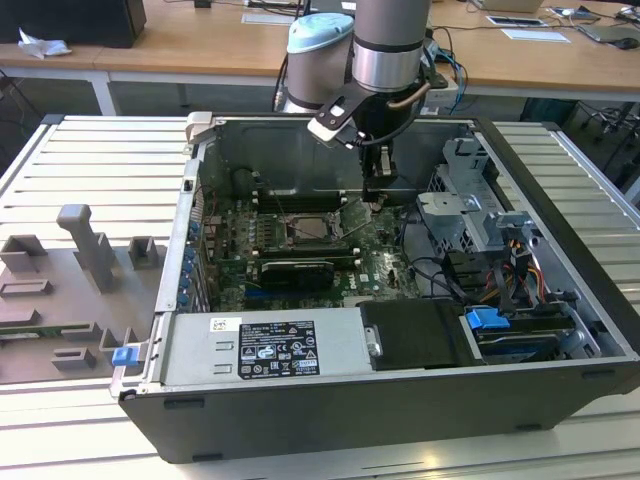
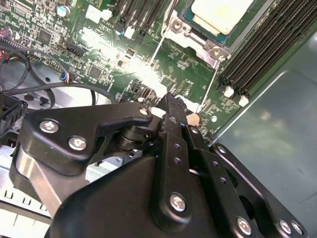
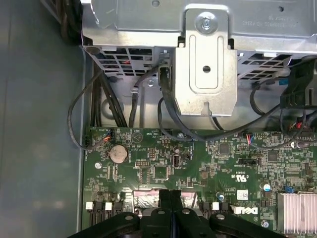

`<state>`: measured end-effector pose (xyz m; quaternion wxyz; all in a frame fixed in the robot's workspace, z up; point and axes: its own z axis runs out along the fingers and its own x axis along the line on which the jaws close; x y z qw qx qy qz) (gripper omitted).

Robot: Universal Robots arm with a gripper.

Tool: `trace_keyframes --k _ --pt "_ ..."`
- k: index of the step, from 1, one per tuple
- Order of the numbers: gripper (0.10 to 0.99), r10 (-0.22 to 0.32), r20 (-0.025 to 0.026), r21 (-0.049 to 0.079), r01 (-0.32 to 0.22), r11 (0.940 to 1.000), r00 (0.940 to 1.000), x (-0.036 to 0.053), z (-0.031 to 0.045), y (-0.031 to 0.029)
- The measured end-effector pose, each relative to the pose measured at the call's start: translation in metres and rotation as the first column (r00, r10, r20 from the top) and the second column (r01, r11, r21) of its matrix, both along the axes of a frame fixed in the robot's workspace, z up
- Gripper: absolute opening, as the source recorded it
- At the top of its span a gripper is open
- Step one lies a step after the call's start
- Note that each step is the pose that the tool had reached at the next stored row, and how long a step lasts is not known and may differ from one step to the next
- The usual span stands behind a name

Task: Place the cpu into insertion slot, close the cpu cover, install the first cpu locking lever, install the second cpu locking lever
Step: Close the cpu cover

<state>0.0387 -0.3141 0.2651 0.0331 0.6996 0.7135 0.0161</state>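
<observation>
The cpu [image 2: 221,11] was found sitting in the insertion slot [image 1: 294,230] on the motherboard [image 1: 385,268]. The gripper [image 1: 378,196] was spotted just to the exterior view's right of it, jaws squeezed together.

A robotics lab; open computer case [image 1: 330,420] on slatted bench [image 1: 90,150]; desks [image 1: 200,45] behind.

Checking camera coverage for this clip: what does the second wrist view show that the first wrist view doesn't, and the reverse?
Second wrist view: the cpu, beige top up inside its silver frame, with black memory slots alongside. First wrist view: a silver metal bracket, a coin battery and black cables. Both wrist views: the green motherboard and the gripper, fingers together.
</observation>
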Motion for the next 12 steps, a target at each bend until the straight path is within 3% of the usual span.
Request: trace_keyframes --k 7,10,12 --pt "0.106 0.0 -0.0029 -0.001 0.0 1.0 1.0 0.0197 -0.003 0.0" --pt "0.106 0.0 -0.0089 -0.001 0.0 1.0 1.0 0.0235 -0.0154 0.0" --pt "0.106 0.0 -0.0168 -0.001 0.0 1.0 0.9999 0.0235 -0.0168 0.0"
